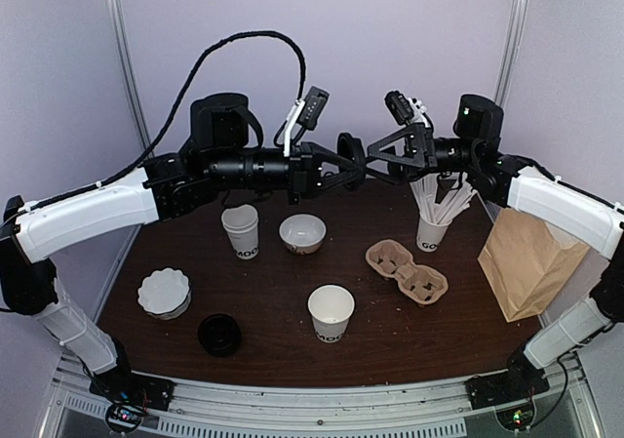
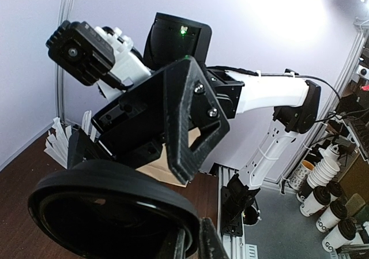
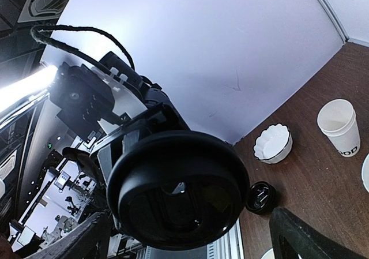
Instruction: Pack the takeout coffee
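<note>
The left gripper (image 1: 336,165) is clenched on a black lid (image 1: 352,149) and holds it in the air at the upper centre of the top view. The right gripper (image 1: 383,162) faces it with jaws spread wide and grasping nothing, though whether its fingers stand around the lid is hard to tell. On the brown table (image 1: 468,321) stand two open-topped white printed cups, the farther cup (image 1: 241,231) left of centre beside a white bowl (image 1: 302,233) and the nearer cup (image 1: 331,311) at lower centre; I cannot say which is the takeout coffee.
</note>
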Controlling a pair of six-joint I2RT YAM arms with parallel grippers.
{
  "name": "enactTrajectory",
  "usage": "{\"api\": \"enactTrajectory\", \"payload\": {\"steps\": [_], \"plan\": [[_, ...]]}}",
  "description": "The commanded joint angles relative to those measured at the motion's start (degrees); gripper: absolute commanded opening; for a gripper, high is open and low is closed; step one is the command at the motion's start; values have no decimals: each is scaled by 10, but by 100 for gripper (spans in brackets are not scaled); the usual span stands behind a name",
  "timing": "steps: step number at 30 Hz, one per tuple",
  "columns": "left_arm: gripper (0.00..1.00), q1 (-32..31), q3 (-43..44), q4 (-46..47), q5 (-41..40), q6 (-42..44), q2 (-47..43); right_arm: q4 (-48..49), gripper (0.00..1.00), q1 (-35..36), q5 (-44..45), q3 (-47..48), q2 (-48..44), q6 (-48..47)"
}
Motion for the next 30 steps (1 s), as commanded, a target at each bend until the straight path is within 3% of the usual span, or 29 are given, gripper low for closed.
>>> {"api": "enactTrajectory", "payload": {"steps": [1, 16, 25, 30], "plan": [[7, 4, 3, 45, 11, -7, -9, -44, 99, 7, 5, 11, -14, -41], [8, 5, 23, 50, 29, -18, 18, -20, 99, 14, -11, 14, -14, -27], [11, 5, 33, 36, 22, -13, 24, -12, 88, 14, -10, 8, -15, -26], [21, 5, 34, 15, 4, -6, 24, -39, 81, 14, -6, 11, -16, -50]]}}
